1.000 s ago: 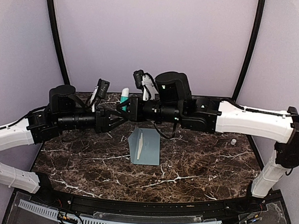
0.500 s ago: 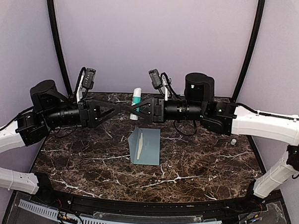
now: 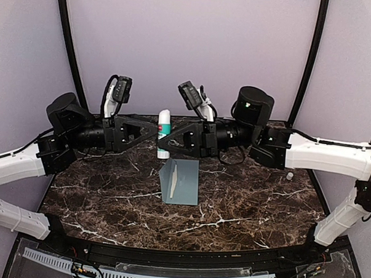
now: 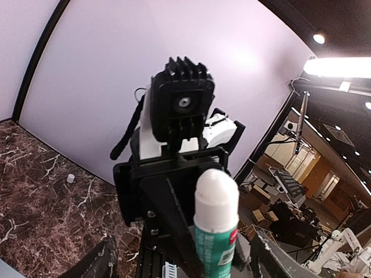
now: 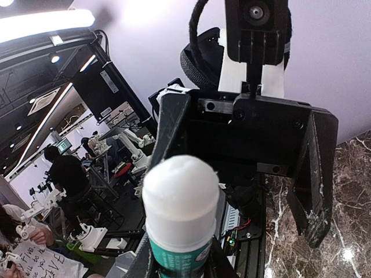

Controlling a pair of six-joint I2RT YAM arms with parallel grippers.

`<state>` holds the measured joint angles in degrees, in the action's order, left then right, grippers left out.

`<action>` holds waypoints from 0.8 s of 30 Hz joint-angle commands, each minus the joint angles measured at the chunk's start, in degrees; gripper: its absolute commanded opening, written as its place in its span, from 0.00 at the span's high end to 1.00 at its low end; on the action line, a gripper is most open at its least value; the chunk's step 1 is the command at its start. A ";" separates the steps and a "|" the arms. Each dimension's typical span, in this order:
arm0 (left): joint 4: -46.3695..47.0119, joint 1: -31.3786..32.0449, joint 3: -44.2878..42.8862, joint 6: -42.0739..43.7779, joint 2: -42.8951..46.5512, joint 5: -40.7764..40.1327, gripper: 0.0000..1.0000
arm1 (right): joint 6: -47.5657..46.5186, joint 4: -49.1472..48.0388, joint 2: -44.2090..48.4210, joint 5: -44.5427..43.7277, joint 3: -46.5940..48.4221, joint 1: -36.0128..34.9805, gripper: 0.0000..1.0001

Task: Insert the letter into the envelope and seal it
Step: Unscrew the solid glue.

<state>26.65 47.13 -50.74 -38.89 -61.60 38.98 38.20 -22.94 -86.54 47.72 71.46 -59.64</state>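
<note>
The pale teal envelope [image 3: 185,183] lies flat on the marble table, with a narrow white strip [image 3: 173,180] on its left half. Above and behind it a white and teal glue stick [image 3: 164,135] stands upright in the air with its white domed end up. It also shows in the left wrist view [image 4: 216,223] and the right wrist view [image 5: 181,217]. My right gripper [image 3: 172,137] [image 5: 179,260] is shut on the stick's lower body. My left gripper [image 3: 154,130] [image 4: 185,263] faces it from the left, with its jaws wide open on either side of the stick.
A small white cap-like piece [image 3: 289,176] lies on the table [image 3: 250,203] at the right, also seen in the left wrist view [image 4: 70,178]. Black frame posts [image 3: 69,41] rise at the back corners. Both arms span the back half of the table.
The left gripper pulled away to the left, then came back right up to the glue stick. The right gripper has shifted the stick upward.
</note>
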 commanded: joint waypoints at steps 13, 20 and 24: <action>9.70 0.11 -2.45 -5.27 -2.79 8.22 0.41 | 0.54 -0.70 -2.55 3.69 2.97 -0.71 1.00; 11.19 0.75 -2.85 -6.03 -4.07 9.30 0.48 | 0.51 0.53 -3.08 3.78 3.42 -0.67 1.00; 11.62 0.85 -3.13 -6.41 -4.51 9.85 0.50 | 0.33 1.24 -3.61 3.65 3.81 -0.74 1.00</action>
<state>35.07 47.53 -51.64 -44.64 -66.19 46.76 38.46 -21.82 -89.14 51.22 73.41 -59.99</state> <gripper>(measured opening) 0.514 0.200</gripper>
